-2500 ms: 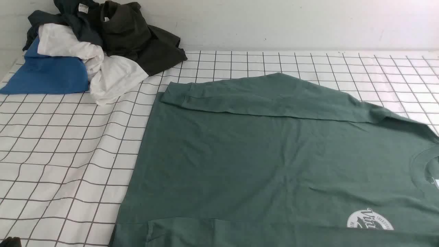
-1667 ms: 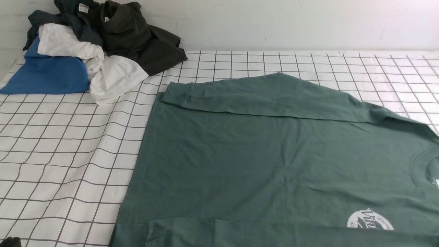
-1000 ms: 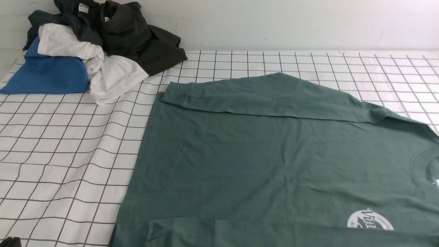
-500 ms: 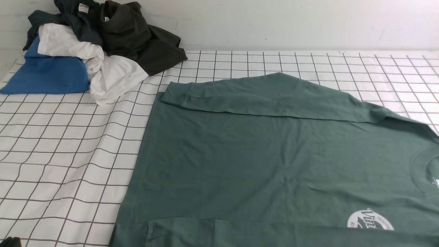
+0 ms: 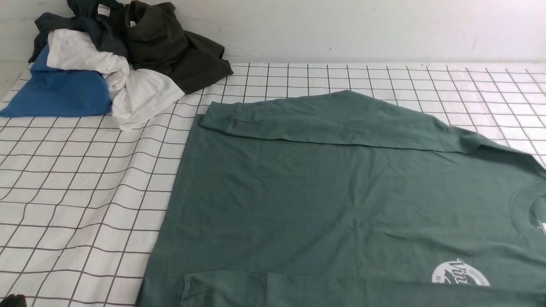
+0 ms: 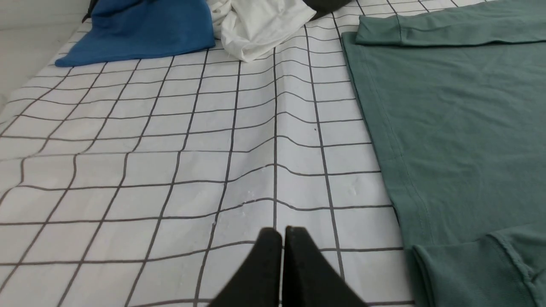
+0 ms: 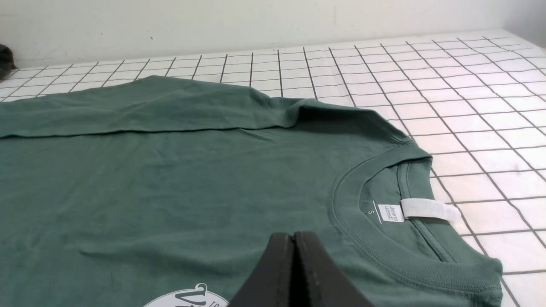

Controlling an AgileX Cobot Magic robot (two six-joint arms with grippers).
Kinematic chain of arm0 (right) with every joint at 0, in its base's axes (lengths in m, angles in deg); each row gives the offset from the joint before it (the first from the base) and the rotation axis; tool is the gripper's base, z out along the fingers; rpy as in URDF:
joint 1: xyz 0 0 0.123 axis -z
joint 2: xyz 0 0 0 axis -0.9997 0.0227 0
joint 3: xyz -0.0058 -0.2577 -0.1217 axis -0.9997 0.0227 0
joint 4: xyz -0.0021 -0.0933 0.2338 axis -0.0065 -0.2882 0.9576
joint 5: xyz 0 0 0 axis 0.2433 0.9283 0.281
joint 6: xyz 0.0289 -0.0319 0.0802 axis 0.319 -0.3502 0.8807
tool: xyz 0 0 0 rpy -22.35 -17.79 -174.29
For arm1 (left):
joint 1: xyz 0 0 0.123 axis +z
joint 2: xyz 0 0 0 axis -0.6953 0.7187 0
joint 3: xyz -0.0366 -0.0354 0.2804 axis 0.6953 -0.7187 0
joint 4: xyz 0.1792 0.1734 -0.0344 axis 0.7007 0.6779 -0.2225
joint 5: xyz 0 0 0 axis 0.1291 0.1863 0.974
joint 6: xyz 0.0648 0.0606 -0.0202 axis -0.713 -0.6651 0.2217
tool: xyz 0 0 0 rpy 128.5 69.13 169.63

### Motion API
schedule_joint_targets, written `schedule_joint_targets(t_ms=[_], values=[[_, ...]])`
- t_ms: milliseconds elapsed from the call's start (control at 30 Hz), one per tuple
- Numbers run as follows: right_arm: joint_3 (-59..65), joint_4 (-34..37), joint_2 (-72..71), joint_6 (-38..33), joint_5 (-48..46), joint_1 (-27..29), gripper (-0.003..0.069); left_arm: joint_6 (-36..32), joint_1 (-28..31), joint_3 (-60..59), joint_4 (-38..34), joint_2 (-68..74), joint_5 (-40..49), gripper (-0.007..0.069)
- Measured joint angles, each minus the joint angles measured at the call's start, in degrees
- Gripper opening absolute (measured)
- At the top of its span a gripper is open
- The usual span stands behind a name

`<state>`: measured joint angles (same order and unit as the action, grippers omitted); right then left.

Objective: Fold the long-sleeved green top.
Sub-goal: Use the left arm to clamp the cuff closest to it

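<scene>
Checked cloth (image 5: pixel 85 179) covered the table; the green long-sleeved top (image 5: pixel 320 200) lay flat on its right, near part, hem to the left and collar (image 7: pixel 371 249) to the right, with a heap of other garments (image 5: pixel 128 55) well apart at the far left. Far sleeve (image 5: pixel 341 119) and near sleeve (image 5: pixel 298 290) both lay turned in across the body, so I judged the body fold next, calling for the claws to open and pinch the hem. Left gripper (image 6: pixel 281 232) hung fully closed and empty over bare cloth just left of the hem; right gripper (image 7: pixel 294 236) likewise, above the chest beside the collar.
</scene>
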<state>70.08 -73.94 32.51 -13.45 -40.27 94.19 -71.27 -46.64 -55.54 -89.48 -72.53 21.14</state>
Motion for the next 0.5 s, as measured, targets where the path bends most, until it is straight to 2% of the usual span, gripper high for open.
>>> schedule_joint_targets(t_ms=[67,167,200,233,333,433,467,500], values=[[0.00,0.18,0.00,0.00,0.00,0.00,-0.0014,2.33,0.00,0.00,-3.52,0.00,-0.47,-0.0008],[0.00,2.89,0.00,0.00,0.00,0.00,-0.0014,9.55,0.00,-0.05,-13.36,0.00,-1.46,-0.0008],[0.00,2.89,0.00,0.00,0.00,0.00,-0.0014,10.07,0.00,-0.05,-15.01,0.00,-1.46,-0.0008],[0.00,6.68,0.00,0.00,0.00,0.00,-0.0014,13.87,0.00,-0.05,-21.64,0.00,-1.89,-0.0008],[0.00,15.71,0.00,2.41,-0.24,0.00,-0.0014,17.84,0.00,-0.05,-30.65,0.00,-2.11,-0.0008],[0.06,25.42,0.00,5.12,-0.29,0.00,-0.0014,18.55,0.00,-0.05,-34.49,0.00,-2.47,-0.0008],[0.10,32.03,0.00,7.33,-0.57,0.00,-0.0014,18.77,0.00,-0.05,-35.71,0.00,-2.52,-0.0008],[0.10,33.92,0.00,7.75,-0.42,0.00,-0.0014,18.82,0.00,-0.05,-35.92,0.00,-2.52,-0.0008]])
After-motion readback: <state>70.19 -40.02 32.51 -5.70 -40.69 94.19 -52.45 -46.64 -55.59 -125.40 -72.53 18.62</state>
